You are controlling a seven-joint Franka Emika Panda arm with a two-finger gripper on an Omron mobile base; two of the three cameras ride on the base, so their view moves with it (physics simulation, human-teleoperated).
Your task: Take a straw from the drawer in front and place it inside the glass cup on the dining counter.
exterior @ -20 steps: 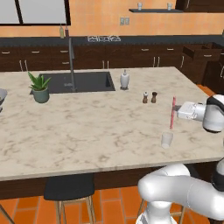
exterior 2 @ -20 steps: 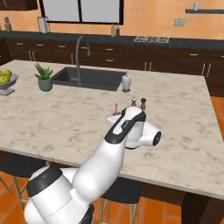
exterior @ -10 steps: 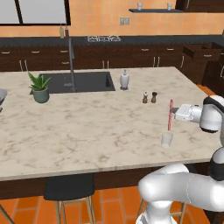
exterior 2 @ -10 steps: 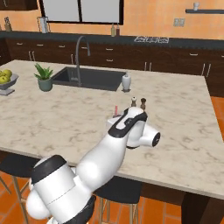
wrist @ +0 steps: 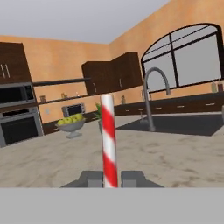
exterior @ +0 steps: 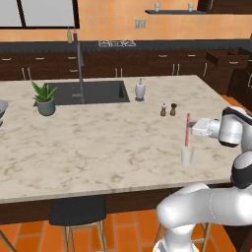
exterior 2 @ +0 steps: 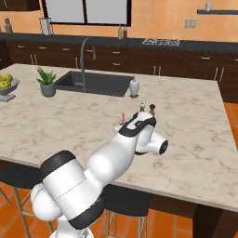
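Lowered a bit since a second ago | jaws clamped on straw (exterior: 187, 130), upright right above glass cup (exterior: 186, 155) at counter's 4 o'clock | tilt and it clips the rim, tips cup

The arm (exterior 2: 107, 162) is showing glossy white, rounded shell segments, bulging like fat tubes. Dark bands are ringing its joints, one near the base and one by the wrist. A round dark cap is closing the wrist's end. The hand is ending in a pale grey block, and the gripper (wrist: 111, 178) is showing two small grey fingertips (wrist: 134, 177).
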